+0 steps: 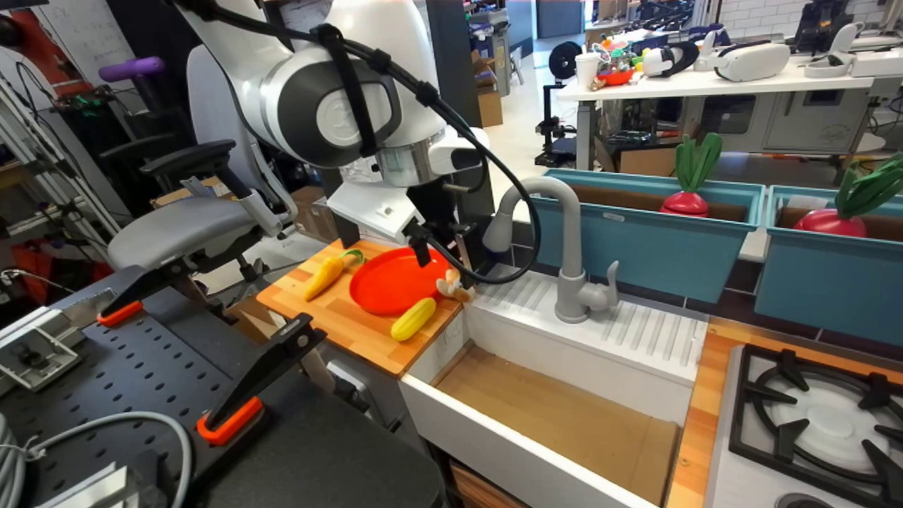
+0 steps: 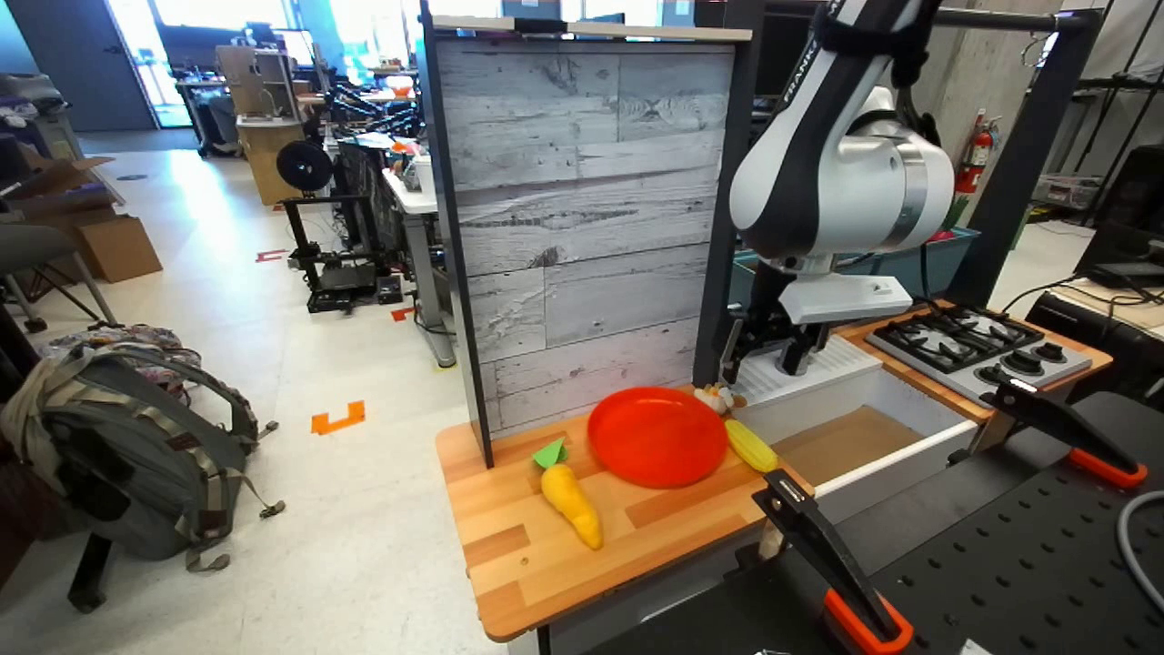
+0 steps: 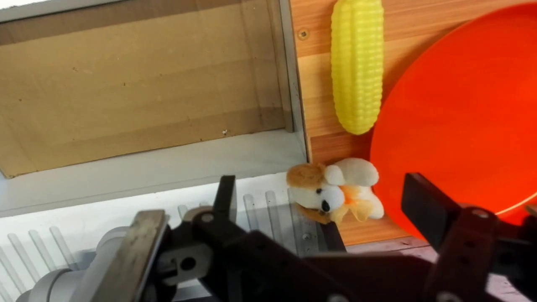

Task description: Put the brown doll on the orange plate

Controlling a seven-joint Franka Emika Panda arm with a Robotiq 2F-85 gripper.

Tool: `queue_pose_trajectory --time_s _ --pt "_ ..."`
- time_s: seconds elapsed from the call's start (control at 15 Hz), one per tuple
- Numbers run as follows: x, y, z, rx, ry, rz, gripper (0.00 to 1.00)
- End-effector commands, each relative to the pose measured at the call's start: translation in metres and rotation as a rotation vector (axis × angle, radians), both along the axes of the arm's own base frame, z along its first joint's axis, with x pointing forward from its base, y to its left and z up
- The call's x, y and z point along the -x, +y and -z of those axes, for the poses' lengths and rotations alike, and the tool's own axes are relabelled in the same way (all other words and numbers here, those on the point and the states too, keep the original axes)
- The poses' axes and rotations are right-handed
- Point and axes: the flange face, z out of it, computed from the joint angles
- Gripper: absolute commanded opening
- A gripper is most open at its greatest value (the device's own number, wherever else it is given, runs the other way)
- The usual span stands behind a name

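Observation:
The brown doll is a small plush dog (image 3: 312,176) with tan ears, white body and orange bow. It lies between the orange plate (image 3: 461,117) and the ribbed white drainboard, head toward the drainboard. It also shows in both exterior views (image 1: 455,286) (image 2: 717,398). The round plate (image 1: 391,282) (image 2: 655,437) is flat on the wooden counter; the doll's feet are at its rim, and contact cannot be told. My gripper (image 3: 321,184) is open and empty, its fingers apart on either side of the doll in the wrist view. In the exterior views the gripper (image 1: 444,257) (image 2: 762,368) is above the doll's area.
A yellow toy corn (image 1: 413,319) lies by the plate and sink edge. A yellow-orange toy carrot (image 2: 571,500) lies on the plate's far side from the sink. A grey faucet (image 1: 570,240) stands beside the gripper. A wood-look panel (image 2: 591,209) rises behind the plate.

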Motion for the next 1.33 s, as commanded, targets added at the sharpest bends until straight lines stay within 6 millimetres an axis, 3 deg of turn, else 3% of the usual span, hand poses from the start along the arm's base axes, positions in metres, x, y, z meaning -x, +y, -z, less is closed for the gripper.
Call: queue_pose_trajectory --time_s 0.0,0.87,0.93,1.07,1.27 --pt "-0.013 0.003 0.014 0.026 -0.013 -0.01 1.0" --pt "-0.024 0.0 0.049 0.048 -0.001 -0.03 1.0" --pt "-0.025 -0.001 0.051 0.05 -0.001 -0.032 0.75" --pt "-0.026 -0.002 0.053 0.057 0.0 -0.036 0.66" --pt "-0.027 -0.003 0.053 0.064 0.0 -0.042 0.4"
